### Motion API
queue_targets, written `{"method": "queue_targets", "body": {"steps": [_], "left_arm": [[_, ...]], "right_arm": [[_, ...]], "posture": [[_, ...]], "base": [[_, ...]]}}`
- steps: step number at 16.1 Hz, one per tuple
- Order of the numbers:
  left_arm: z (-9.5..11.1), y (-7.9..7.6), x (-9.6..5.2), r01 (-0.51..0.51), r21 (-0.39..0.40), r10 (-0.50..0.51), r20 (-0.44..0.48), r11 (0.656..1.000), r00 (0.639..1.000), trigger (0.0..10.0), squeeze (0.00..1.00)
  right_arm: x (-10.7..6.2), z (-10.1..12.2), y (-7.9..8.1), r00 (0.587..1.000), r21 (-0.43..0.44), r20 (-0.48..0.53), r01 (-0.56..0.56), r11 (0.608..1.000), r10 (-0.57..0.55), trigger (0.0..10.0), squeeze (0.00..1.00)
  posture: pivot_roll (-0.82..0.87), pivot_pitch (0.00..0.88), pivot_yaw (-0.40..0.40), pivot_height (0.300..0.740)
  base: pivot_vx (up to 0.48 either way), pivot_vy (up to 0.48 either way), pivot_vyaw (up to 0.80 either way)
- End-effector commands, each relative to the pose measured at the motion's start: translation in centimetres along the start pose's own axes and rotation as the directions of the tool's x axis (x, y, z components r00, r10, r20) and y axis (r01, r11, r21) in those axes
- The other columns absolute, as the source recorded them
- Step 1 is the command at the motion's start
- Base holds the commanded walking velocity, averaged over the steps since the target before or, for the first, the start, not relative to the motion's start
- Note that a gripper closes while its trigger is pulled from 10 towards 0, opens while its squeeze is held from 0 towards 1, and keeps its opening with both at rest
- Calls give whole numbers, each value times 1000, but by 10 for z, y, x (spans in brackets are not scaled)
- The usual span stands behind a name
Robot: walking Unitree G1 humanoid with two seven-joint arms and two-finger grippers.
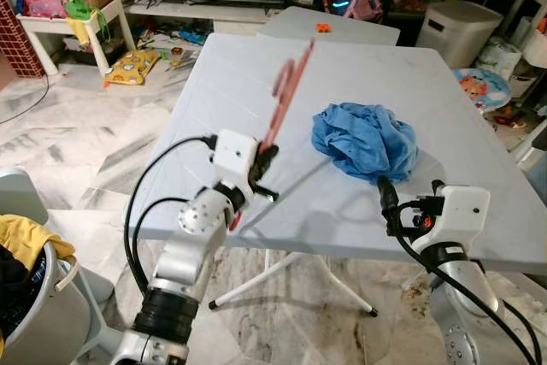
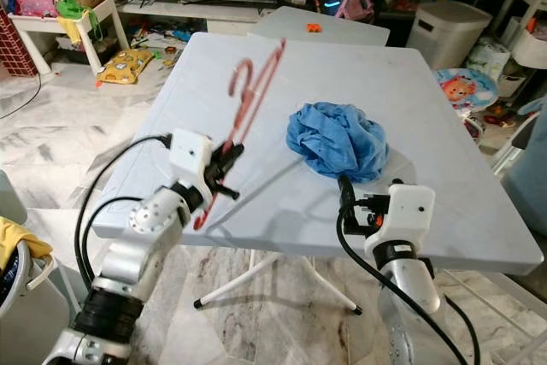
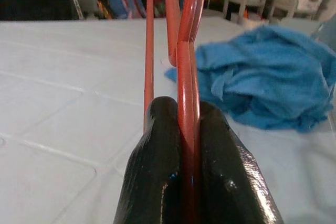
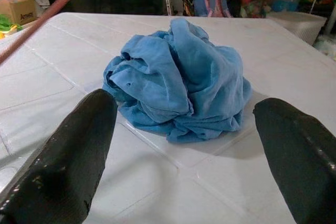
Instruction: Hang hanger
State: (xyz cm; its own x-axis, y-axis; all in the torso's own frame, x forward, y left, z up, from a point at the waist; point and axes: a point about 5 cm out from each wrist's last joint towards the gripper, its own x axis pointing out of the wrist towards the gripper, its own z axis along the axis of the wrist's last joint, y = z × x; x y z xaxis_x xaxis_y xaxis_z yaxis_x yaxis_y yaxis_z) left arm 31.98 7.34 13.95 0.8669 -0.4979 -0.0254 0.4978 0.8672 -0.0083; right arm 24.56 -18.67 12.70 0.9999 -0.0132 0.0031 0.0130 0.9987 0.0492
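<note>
My L gripper (image 3: 188, 145) is clamped tight on the red hanger (image 2: 252, 91), fingers (image 3: 157, 171) pressed flat either side of its bar w/ no gap. Hanger is lifted off the grey table (image 1: 248, 83), tilted up and away over the near-left part, hook end highest. R gripper (image 4: 184, 145) is spread wide, nothing between the fingers (image 4: 68, 150); it hovers over the table's near edge, pointing at the crumpled blue cloth (image 1: 366, 140), close but not touching. Cloth lies on the table just right of the hanger.
</note>
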Motion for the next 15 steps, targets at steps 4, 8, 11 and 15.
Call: {"method": "queue_targets", "body": {"steps": [4,8,11,15], "left_arm": [[4,-1,-1,7,27,-7,4,1000,1000,10000,0],[0,-1,-3,11,39,-10,-11,999,1000,10000,0],[-4,-2,-4,15,41,-14,-20,999,1000,10000,0],[-10,-2,-6,14,44,-12,-40,999,999,10000,0]], "right_arm": [[0,9,-6,999,-16,26,35,999,-35,10000,0],[-1,9,-11,998,-19,25,61,998,-60,10000,0],[0,10,-13,998,-26,24,62,998,-61,10000,0],[1,11,-17,997,-31,23,73,997,-72,10000,0]], "posture": [[60,0,-37,740],[56,0,-35,740],[55,0,-40,740],[54,0,-43,740]], "base": [[-195,0,0],[-279,0,0],[-301,0,0],[-303,0,0]]}}
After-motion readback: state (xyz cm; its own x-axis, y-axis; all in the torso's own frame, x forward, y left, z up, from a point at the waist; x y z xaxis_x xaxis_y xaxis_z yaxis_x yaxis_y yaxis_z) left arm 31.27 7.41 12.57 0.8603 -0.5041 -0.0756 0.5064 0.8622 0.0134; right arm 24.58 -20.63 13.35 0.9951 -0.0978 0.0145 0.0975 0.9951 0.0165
